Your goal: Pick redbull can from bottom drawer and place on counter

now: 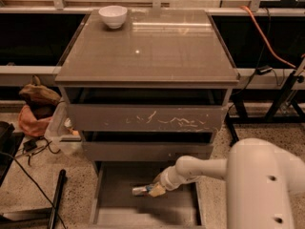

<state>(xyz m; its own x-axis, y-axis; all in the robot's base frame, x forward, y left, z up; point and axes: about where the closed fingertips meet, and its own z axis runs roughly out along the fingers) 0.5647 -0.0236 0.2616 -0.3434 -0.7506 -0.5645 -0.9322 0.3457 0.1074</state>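
Cream-tipped hand (154, 190) is raised above the open bottom drawer (119, 210), at the right end of the redbull can (139, 190); pinching it. Can is on its side, above mid-drawer. Surface (157, 51) above: white bowl (113, 16), far-left corner.
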